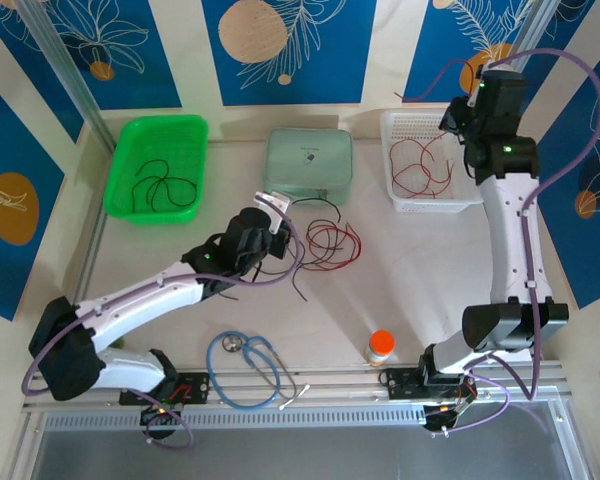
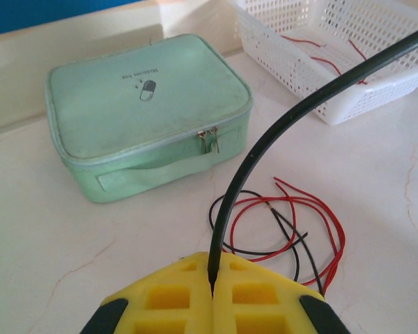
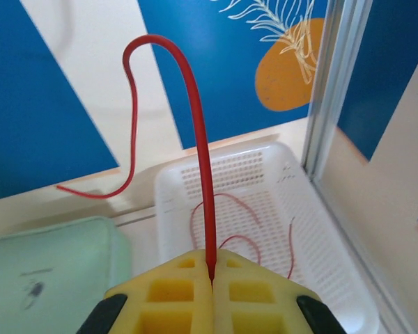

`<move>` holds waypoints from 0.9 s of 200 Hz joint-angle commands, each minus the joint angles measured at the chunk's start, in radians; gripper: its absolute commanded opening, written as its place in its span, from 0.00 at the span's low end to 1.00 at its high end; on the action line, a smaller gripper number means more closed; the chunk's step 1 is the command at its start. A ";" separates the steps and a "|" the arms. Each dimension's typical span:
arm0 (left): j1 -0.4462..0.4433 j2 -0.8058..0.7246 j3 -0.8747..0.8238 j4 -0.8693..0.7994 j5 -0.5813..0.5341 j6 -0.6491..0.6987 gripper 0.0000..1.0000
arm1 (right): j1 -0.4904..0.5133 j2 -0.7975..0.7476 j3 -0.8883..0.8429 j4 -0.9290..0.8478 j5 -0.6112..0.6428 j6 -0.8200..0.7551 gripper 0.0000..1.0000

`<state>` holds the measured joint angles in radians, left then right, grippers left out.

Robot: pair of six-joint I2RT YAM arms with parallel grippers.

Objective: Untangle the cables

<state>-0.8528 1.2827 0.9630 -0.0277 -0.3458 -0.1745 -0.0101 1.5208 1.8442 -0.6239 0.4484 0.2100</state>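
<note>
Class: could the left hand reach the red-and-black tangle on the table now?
Probably yes: the tangle lies just ahead, nothing between, though the left hand is shut on a black cable.

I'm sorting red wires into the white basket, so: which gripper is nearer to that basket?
Right. The right gripper hangs high above the white basket, shut on a red cable. The left gripper is over mid-table, near the mint medicine case, shut on a black cable.
</note>
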 commanded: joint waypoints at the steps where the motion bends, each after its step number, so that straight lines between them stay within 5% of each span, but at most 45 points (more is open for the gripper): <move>1: 0.003 -0.057 0.042 -0.083 -0.017 0.020 0.00 | 0.006 0.046 -0.033 0.202 0.164 -0.093 0.00; 88: 0.001 -0.208 0.120 -0.257 -0.073 0.047 0.00 | -0.049 0.358 -0.014 0.338 0.211 -0.120 0.00; 180: 0.003 -0.279 0.195 -0.385 -0.172 0.055 0.00 | -0.077 0.656 0.053 0.154 0.153 0.020 0.00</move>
<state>-0.8528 1.0321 1.1027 -0.3588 -0.4576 -0.1471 -0.0818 2.1590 1.8668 -0.4046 0.6281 0.1524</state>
